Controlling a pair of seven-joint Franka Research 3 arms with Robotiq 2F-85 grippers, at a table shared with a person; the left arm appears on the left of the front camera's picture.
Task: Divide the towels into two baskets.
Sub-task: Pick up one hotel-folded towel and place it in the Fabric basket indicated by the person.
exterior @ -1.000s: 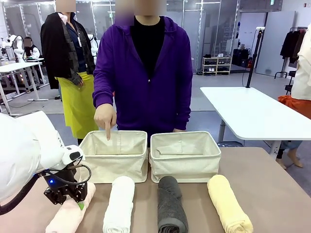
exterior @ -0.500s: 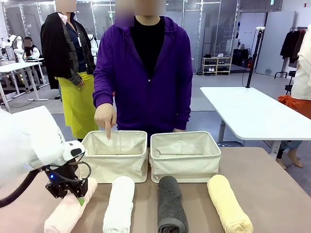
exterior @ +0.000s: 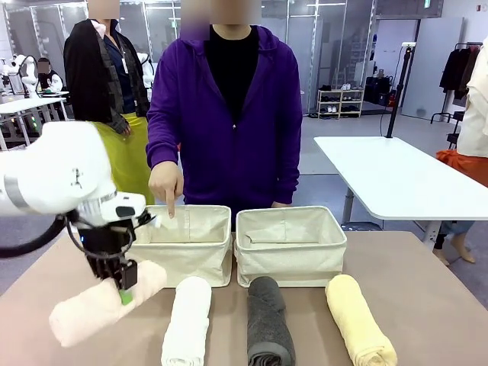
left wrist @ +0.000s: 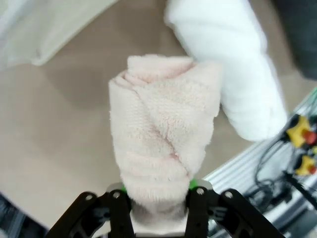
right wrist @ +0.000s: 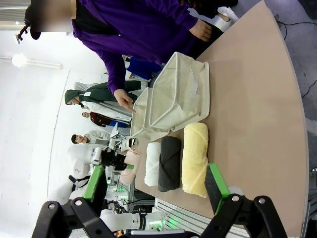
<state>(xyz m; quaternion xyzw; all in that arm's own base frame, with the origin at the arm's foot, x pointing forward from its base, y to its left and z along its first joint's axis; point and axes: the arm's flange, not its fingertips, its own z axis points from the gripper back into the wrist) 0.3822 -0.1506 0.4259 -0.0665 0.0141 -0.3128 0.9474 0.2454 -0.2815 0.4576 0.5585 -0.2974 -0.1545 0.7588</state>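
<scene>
My left gripper [exterior: 120, 286] is shut on the middle part of the peach-cream towel [exterior: 99, 306], which hangs tilted above the table, just left of the left basket [exterior: 183, 255]. In the left wrist view the roll [left wrist: 161, 134] stands out between my fingers [left wrist: 195, 198]. On the table lie the white towel [exterior: 187, 320], the dark grey towel [exterior: 269, 320] and the yellow towel [exterior: 358, 319], in front of the left and right baskets [exterior: 293, 259]. The person's hand [exterior: 165, 187] points down into the left basket. My right gripper [right wrist: 156, 183] stands open, well back from the yellow towel [right wrist: 194, 158].
The brown table [exterior: 427, 305] has bare room at the right of the yellow towel. A person in purple stands close behind the baskets. The table's metal frame with cables [left wrist: 277, 163] runs along the near edge. A white table [exterior: 396, 179] stands behind at the right.
My left arm has risen and lifted the peach-cream towel off the table, both ends now in the air. The person's pointing hand and the other towels have stayed put.
</scene>
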